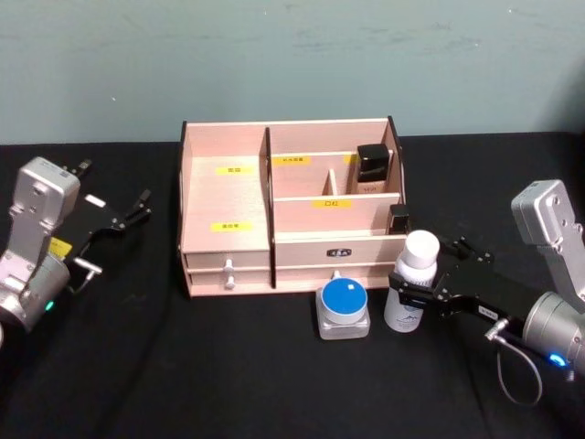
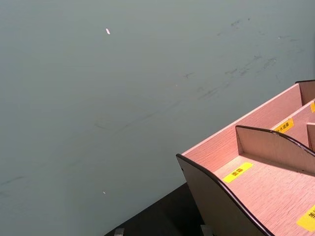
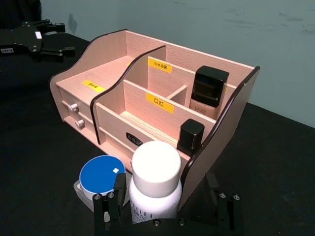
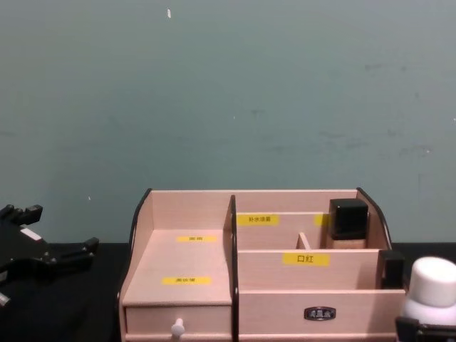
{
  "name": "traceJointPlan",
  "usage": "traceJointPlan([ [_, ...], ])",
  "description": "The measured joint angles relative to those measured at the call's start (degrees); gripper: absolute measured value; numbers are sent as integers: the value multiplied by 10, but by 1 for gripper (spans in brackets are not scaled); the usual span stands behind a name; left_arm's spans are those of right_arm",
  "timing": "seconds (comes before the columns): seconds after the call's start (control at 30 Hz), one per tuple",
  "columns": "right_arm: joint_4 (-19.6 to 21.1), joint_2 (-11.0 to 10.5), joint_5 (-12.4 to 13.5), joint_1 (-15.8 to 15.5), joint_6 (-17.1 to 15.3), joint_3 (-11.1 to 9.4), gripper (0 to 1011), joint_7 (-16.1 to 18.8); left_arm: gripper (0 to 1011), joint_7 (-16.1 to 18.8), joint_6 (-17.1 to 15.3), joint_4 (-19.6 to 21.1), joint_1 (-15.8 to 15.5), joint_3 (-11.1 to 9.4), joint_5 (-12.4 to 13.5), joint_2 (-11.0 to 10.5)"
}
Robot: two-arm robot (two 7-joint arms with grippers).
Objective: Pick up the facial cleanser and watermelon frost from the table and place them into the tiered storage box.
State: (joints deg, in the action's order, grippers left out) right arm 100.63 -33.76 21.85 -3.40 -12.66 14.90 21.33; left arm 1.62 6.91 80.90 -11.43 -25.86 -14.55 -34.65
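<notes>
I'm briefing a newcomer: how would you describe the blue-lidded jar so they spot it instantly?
Find the pale-wood storage box on the black table. In front of its right half sits a jar. Unlike the taller white-capped bottle beside it, which the right gripper straddles with open fingers, it is low with a round blue lid.

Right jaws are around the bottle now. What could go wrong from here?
1. The right gripper straddles the white-capped bottle, jaws open; the blue-lidded jar stands close beside it and may get nudged.
2. The bottle stands by the side panel of the tiered storage box; lifting could clip it.
The left gripper is parked.
</notes>
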Motion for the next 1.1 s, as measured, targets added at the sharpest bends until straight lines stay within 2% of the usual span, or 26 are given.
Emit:
traceJointPlan([
  [0.07, 0, 0, 0, 0, 0, 0, 997, 0, 1001, 0, 0, 0, 0, 0, 0, 0],
  [0.2, 0, 0, 0, 0, 0, 0, 926, 0, 1001, 0, 0, 0, 0, 0, 0, 0],
  [0.23, 0, 0, 0, 0, 1, 0, 882, 0, 1001, 0, 0, 0, 0, 0, 0, 0],
  [0.33, 0, 0, 0, 0, 1, 0, 835, 0, 1001, 0, 0, 0, 0, 0, 0, 0],
  [0.47, 1, 0, 0, 0, 1, -1, 686, 0, 1001, 0, 0, 0, 0, 0, 0, 0],
  [0.6, 1, 0, 0, -1, 1, -1, 614, 0, 1001, 0, 0, 0, 0, 0, 0, 0],
  [0.93, 1, 0, 0, -1, 1, -1, 607, 0, 1001, 0, 0, 0, 0, 0, 0, 0],
  [1.1, 0, 2, 12, -3, -2, -4, 607, 1, 1002, 0, 0, 0, 0, 0, 0, 0],
])
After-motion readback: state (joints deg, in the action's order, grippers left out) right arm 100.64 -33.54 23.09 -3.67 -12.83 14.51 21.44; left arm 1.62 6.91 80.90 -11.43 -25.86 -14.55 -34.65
